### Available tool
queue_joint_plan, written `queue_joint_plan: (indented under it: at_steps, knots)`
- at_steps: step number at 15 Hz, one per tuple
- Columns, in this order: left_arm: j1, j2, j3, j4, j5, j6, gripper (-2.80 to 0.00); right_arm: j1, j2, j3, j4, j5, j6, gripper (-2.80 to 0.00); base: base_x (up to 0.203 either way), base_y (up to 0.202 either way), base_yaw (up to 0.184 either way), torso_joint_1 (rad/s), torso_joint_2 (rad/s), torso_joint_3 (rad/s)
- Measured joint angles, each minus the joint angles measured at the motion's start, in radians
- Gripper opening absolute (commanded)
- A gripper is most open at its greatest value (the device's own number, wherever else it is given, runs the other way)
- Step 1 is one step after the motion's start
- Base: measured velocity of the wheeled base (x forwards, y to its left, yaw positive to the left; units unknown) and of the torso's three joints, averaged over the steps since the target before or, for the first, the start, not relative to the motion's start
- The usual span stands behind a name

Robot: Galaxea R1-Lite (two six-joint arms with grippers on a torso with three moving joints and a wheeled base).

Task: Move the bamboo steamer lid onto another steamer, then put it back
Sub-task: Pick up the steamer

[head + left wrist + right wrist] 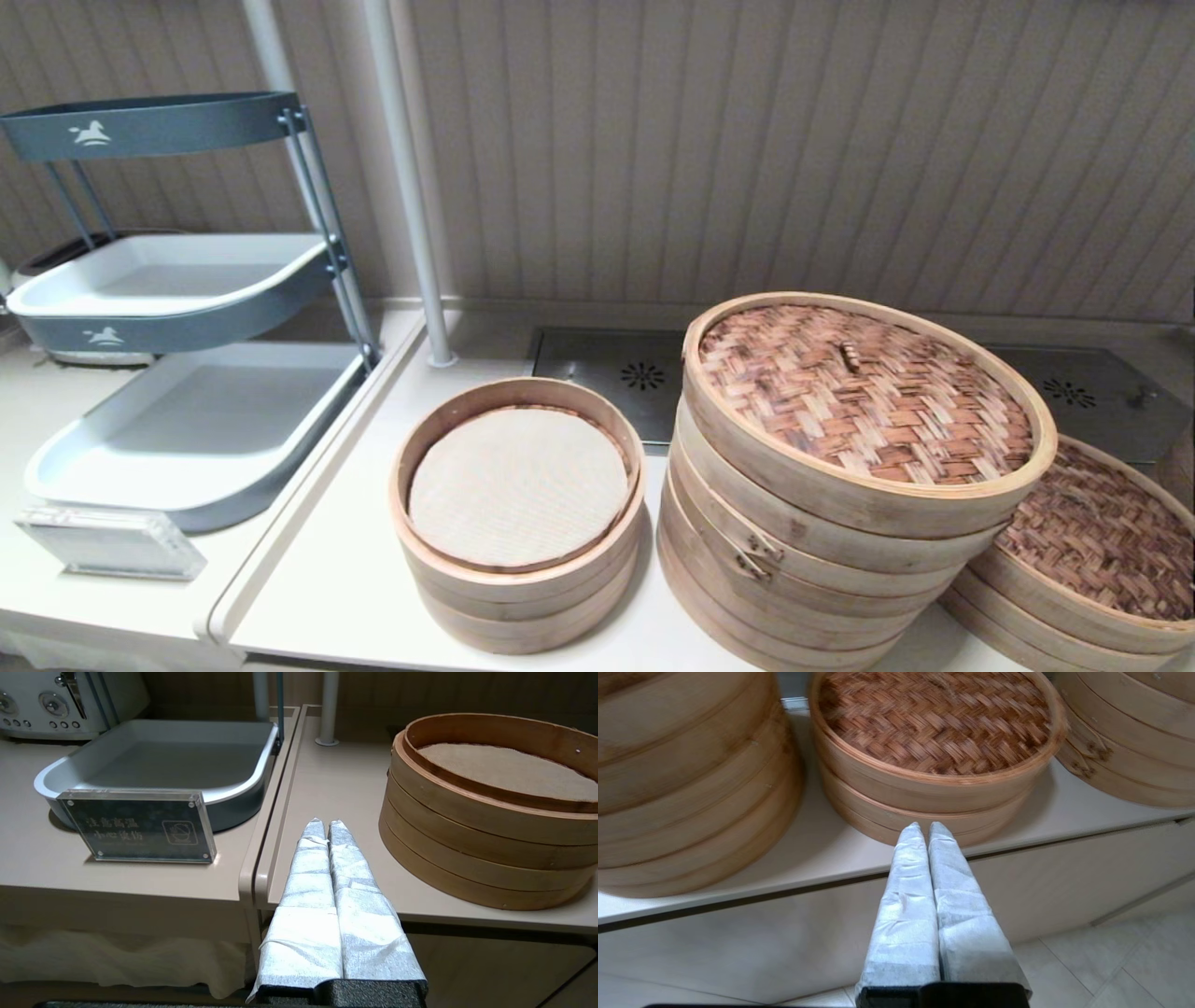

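The bamboo steamer lid [1106,537], with a dark brown weave, lies on the low stack at the far right of the counter. In the right wrist view the lid [934,723] lies flat just beyond my right gripper [923,825]. That gripper is shut on nothing and hovers off the counter's front edge. The tall steamer [840,560] with the lighter woven lid [864,397] stands in the middle. My left gripper [322,822] is shut and empty over the front edge of the counter, left of the cloth-lined steamer [486,826]. Neither gripper shows in the head view.
The small cloth-lined steamer [518,504] stands left of the tall one. A grey tiered tray rack [187,392] and an acrylic sign [140,828] stand on the counter to the left. A white pole [411,187] rises behind. Another steamer stack [1134,742] stands right of the low one.
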Motion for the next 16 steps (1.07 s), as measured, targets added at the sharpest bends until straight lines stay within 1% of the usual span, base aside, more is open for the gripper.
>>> queue_joint_plan:
  at_steps: [3,5,6,8,9,12,14,16]
  knots:
    - [0.000,0.000,0.000,0.000,0.000,0.000,-2.80,-0.032,-0.044,0.034,-0.001,0.038,-0.014,-2.80,0.000,0.000,0.000,0.000,0.00,0.000]
    - [0.000,0.000,0.000,0.000,0.000,0.000,-2.80,-0.037,-0.114,0.046,0.001,0.076,-0.051,-2.80,0.000,0.000,0.000,0.000,0.00,0.000]
    - [0.000,0.000,0.000,-0.001,0.000,0.000,-2.80,-0.038,-0.153,0.050,0.003,0.105,-0.074,-2.80,0.000,0.000,0.000,0.000,0.00,0.000]
    - [0.000,0.000,0.000,0.000,0.000,0.000,-2.80,-0.039,-0.222,0.072,0.000,0.191,-0.116,-2.80,0.000,0.000,0.000,0.000,0.00,0.000]
    - [0.000,0.000,0.000,0.000,0.000,0.000,-2.80,-0.040,-0.242,0.083,-0.004,0.224,-0.126,-2.80,0.000,0.000,0.000,0.000,0.00,0.000]
    - [0.000,0.000,0.000,0.000,0.000,0.000,-2.80,-0.040,-0.272,0.102,-0.024,0.296,-0.161,-2.80,0.000,0.000,0.000,0.000,0.00,0.000]
    - [0.000,0.000,0.000,0.000,0.000,0.000,-2.80,-0.040,-0.280,0.118,-0.041,0.336,-0.171,-2.80,0.000,0.000,0.000,0.000,0.00,0.000]
    - [0.000,0.000,0.000,0.000,0.000,0.000,-2.80,-0.038,-0.283,0.151,-0.097,0.376,-0.186,-2.80,0.000,0.000,0.000,0.000,0.00,0.000]
